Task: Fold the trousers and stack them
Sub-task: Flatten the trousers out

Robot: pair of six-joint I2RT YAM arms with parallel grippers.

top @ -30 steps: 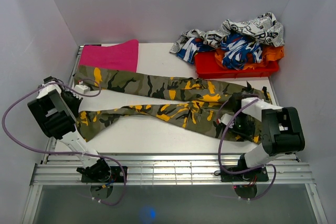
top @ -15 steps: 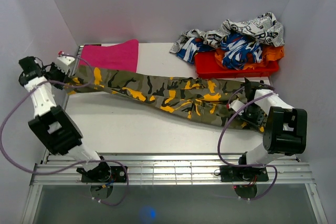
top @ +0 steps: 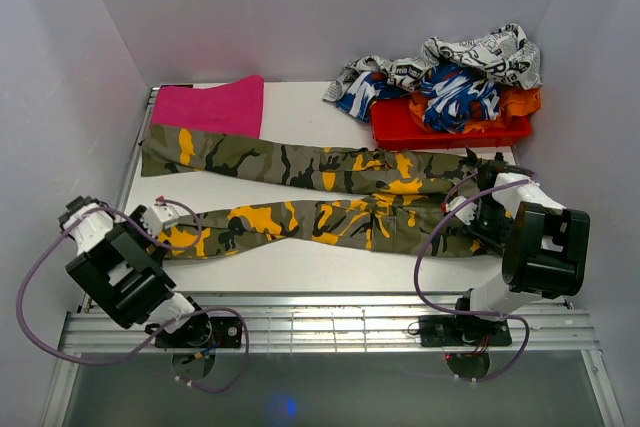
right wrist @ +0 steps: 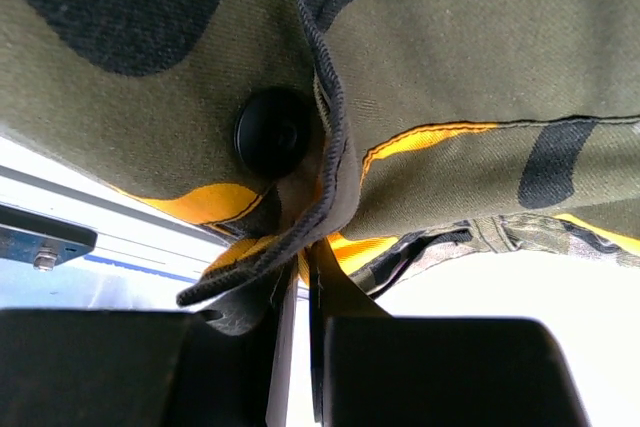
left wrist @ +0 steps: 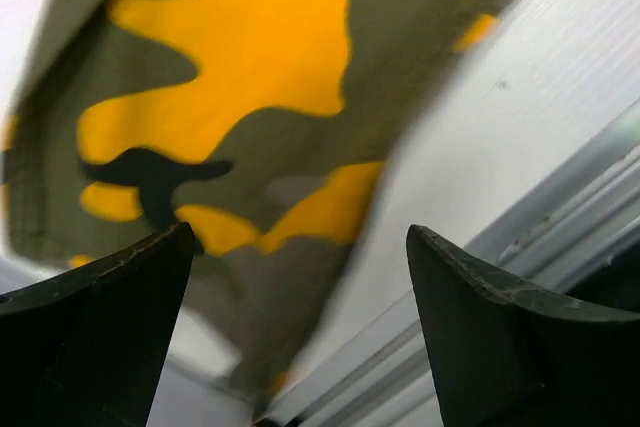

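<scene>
The long camouflage cloth trousers (top: 320, 187) in olive, dark and yellow-orange lie flat on the white table (top: 300, 107), with the waist near the right edge and the two legs spread toward the left edge. The left hand (top: 168, 218) is at the near-left corner, by the cuff of the nearer leg; its fingers (left wrist: 100, 317) stand wide apart and grip nothing. The right hand (top: 482, 219) is pressed closed on the waistband, beside a black round button (right wrist: 272, 132)
</scene>
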